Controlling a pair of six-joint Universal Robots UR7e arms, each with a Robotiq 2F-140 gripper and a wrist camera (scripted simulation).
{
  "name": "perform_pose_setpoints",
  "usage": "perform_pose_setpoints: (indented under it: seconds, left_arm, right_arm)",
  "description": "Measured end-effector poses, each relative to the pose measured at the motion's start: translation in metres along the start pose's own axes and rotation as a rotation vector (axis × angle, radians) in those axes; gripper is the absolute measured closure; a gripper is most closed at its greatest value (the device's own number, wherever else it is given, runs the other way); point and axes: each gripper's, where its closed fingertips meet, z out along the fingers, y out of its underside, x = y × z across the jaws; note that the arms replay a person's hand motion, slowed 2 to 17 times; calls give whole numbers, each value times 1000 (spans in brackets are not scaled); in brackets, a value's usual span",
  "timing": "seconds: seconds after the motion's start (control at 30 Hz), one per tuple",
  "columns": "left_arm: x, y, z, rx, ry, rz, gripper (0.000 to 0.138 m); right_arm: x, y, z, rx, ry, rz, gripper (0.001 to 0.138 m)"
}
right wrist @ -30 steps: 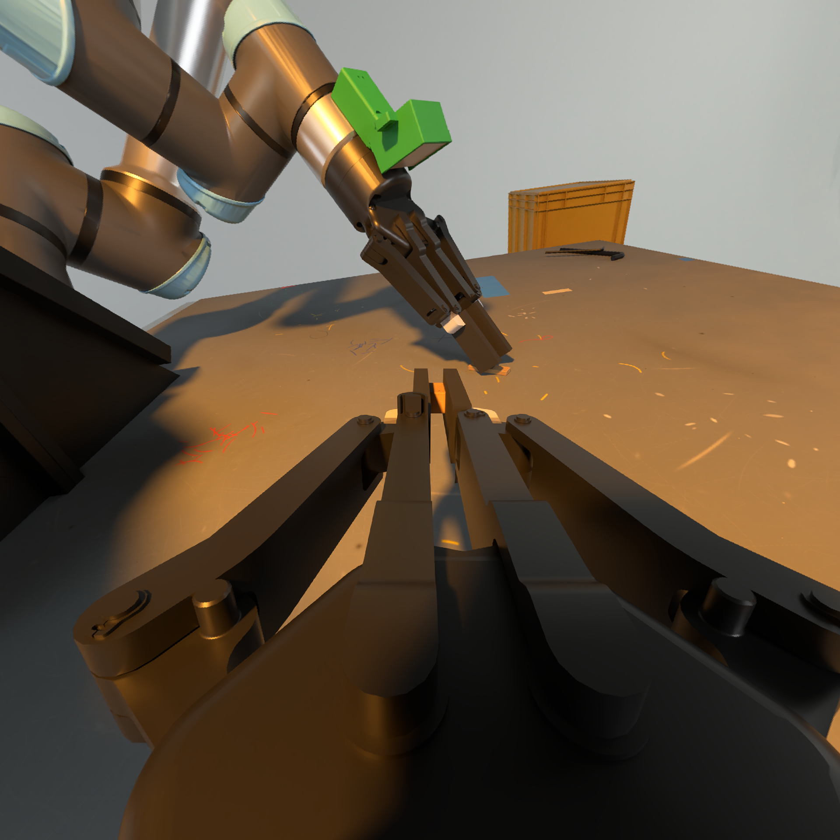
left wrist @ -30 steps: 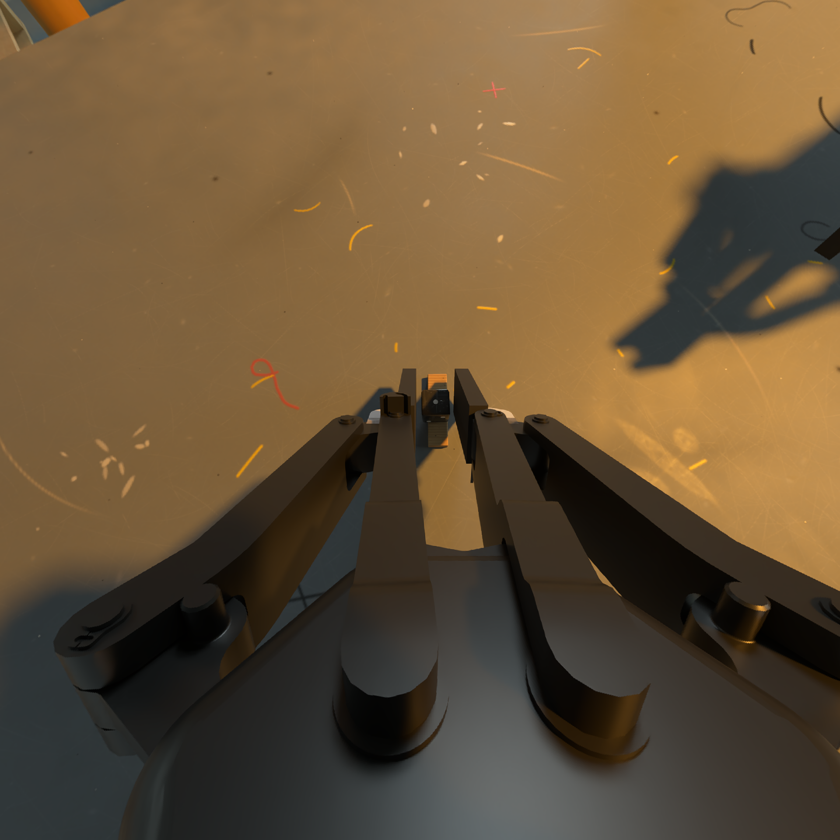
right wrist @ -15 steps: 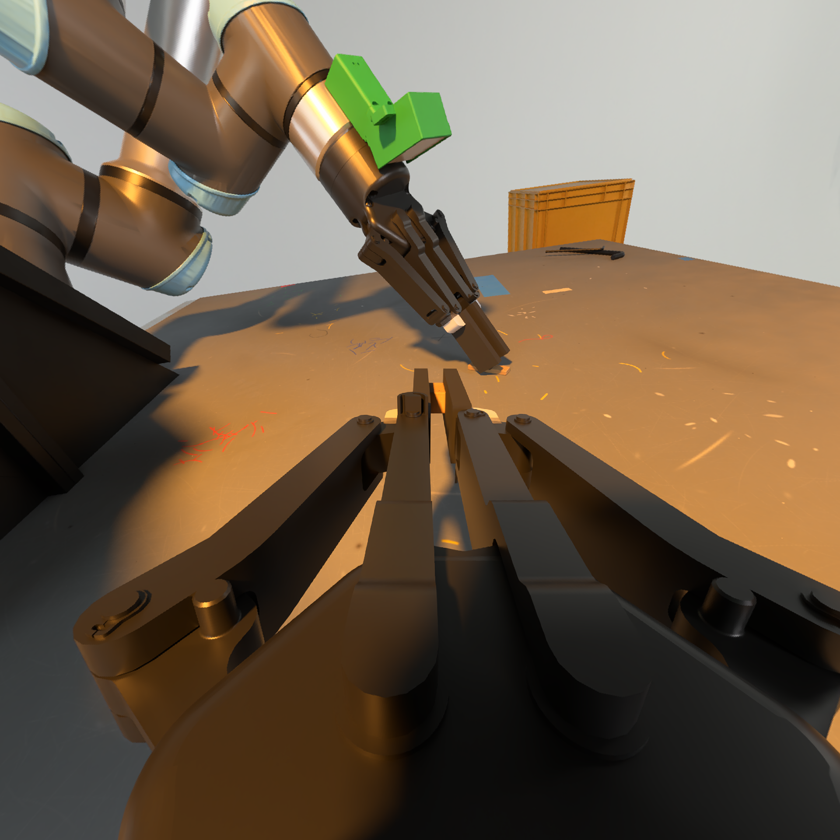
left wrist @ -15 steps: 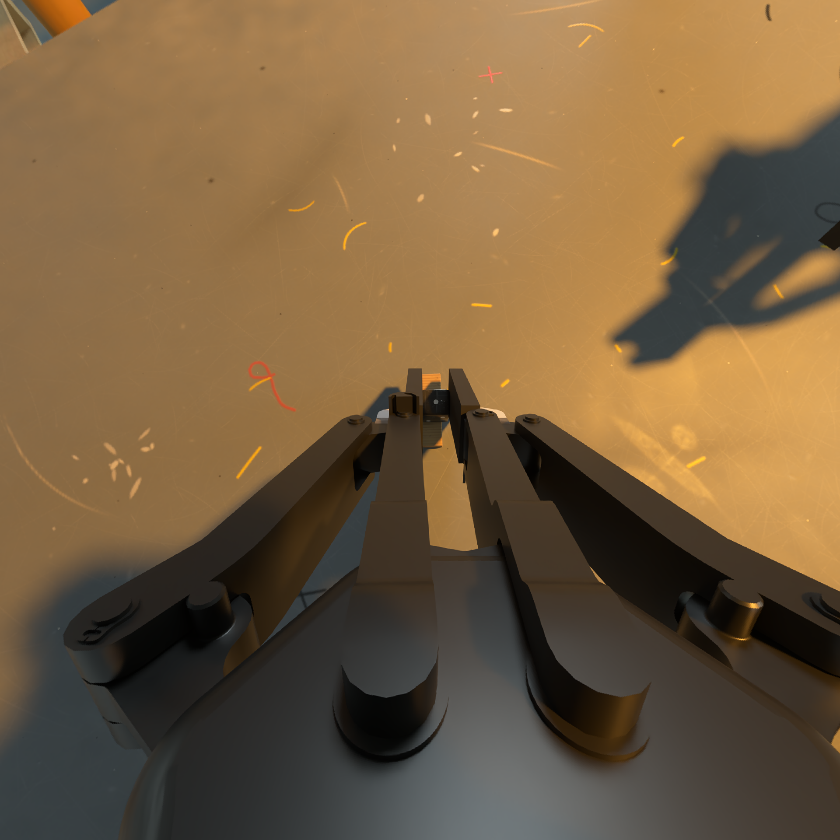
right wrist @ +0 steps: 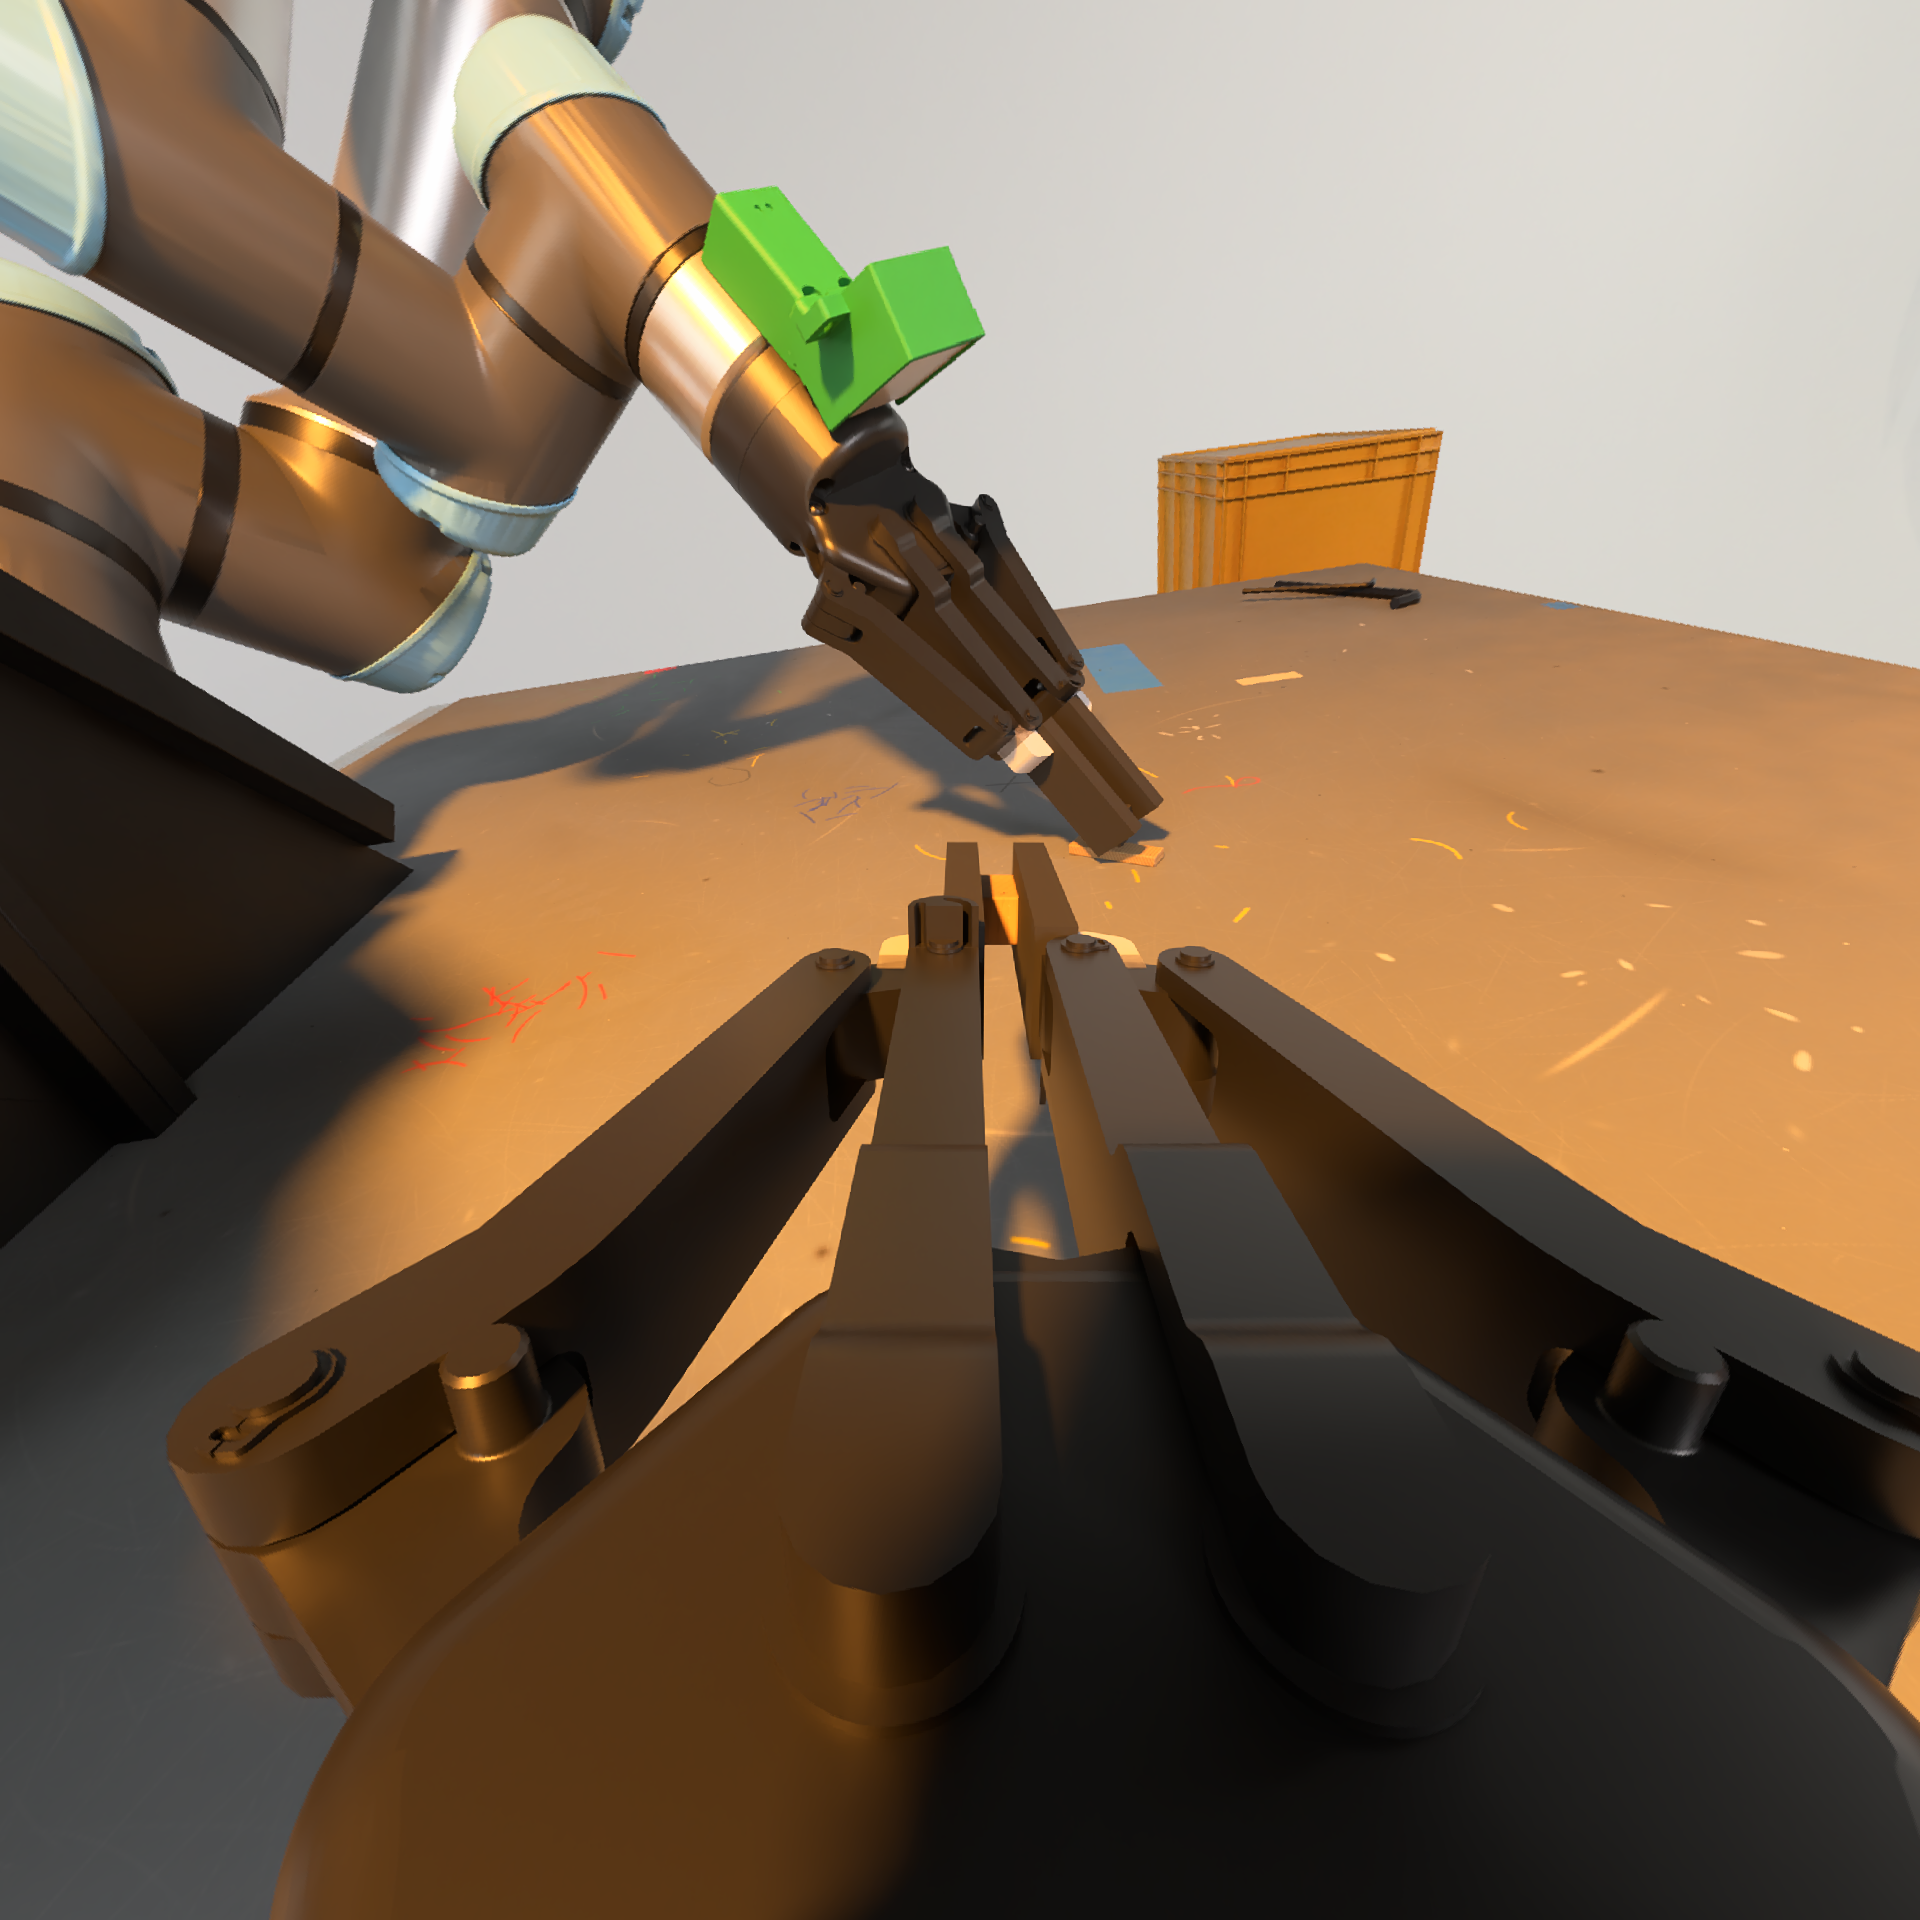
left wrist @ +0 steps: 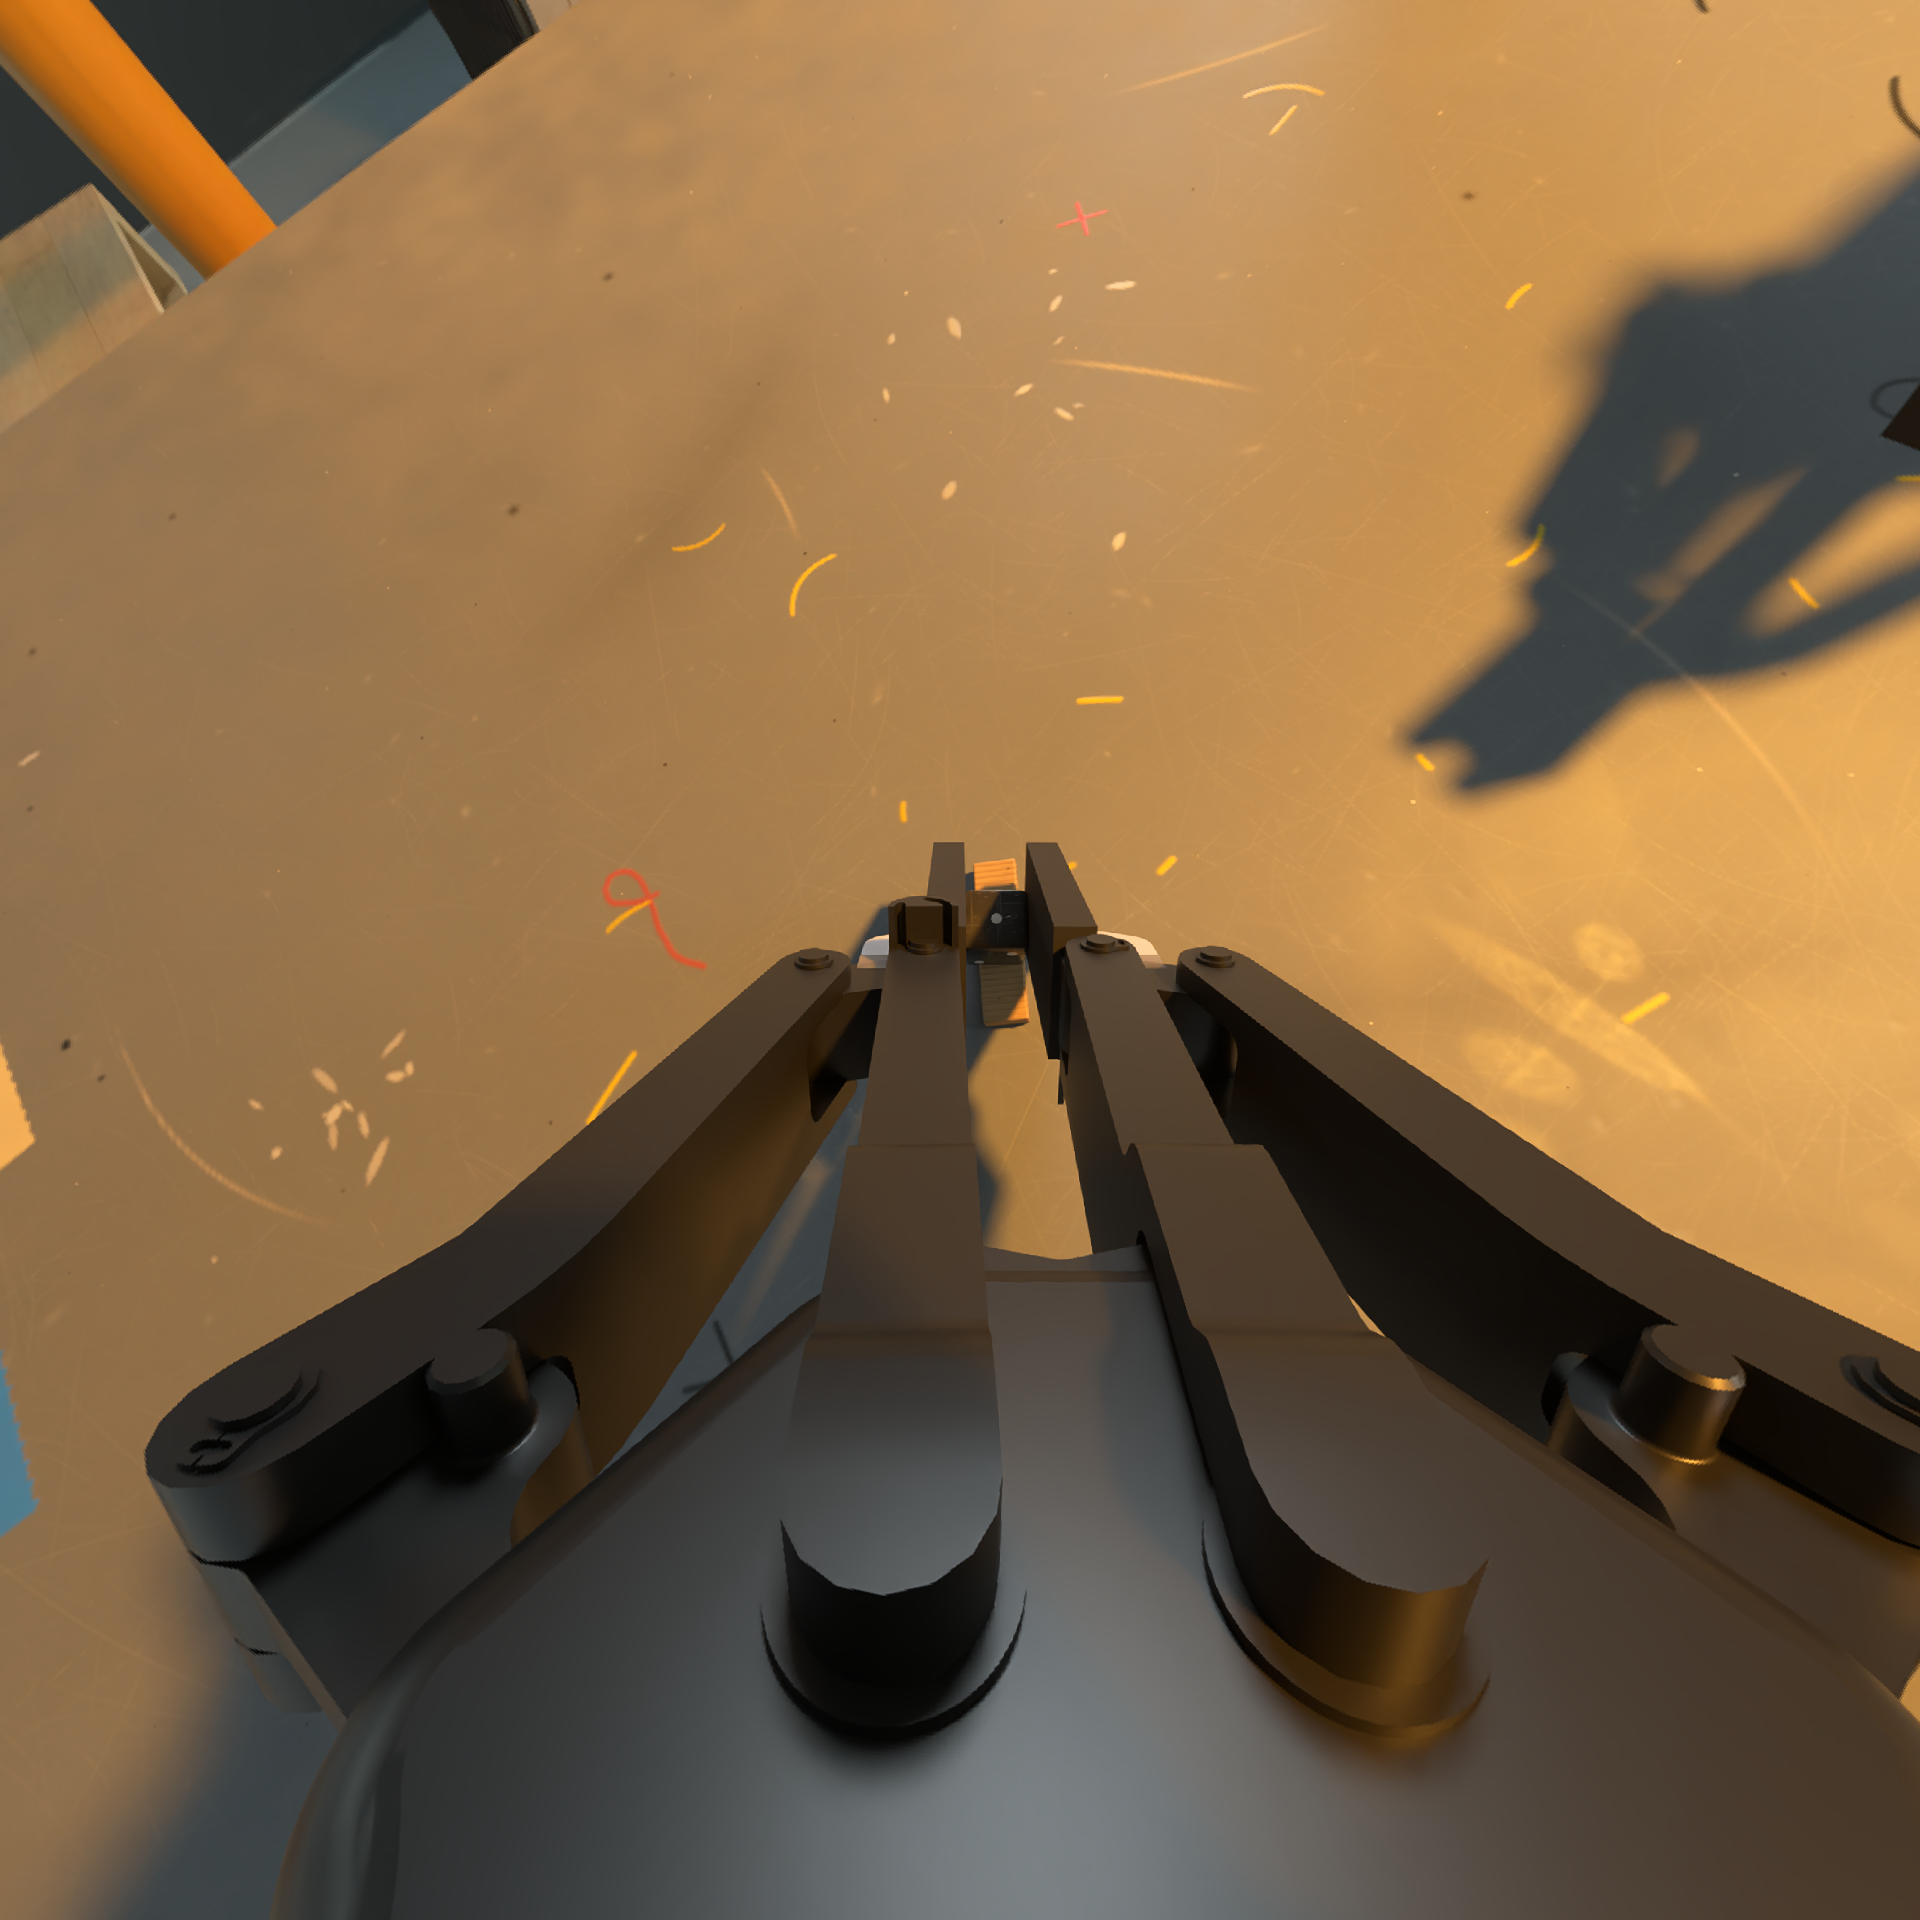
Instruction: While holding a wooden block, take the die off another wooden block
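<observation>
Surface: scuffed brown worktable (left wrist: 727, 436), an orange crate (right wrist: 1299, 509) at its far edge.

Left gripper (left wrist: 992, 883): clenched on the black die (left wrist: 995, 920), which we find between its fingertips, a flat wooden block (left wrist: 1003, 1003) directly beneath on the table. Whether the die has cleared that block we cannot tell.

Right gripper (right wrist: 997, 883): clamped on a second, orange wooden block (right wrist: 1003, 904).

Handling, in our judgement: the die is light, rigid and smooth-faced; we would grip two opposite flat faces squarely, since corners would let it slip or twist.
</observation>
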Motion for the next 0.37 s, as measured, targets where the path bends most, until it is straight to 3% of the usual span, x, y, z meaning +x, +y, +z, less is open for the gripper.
perform_pose_setpoints:
  seconds: [0.17, 0.37]
  left_arm:
    - [6, -6, -6, 40, 22, 29, 123]
    - [26, -17, -17, 96, 117, 92, 123]
  right_arm:
    - [0, -1, -1, 5, 1, 3, 130]
    - [0, -2, -1, 12, 3, 5, 130]
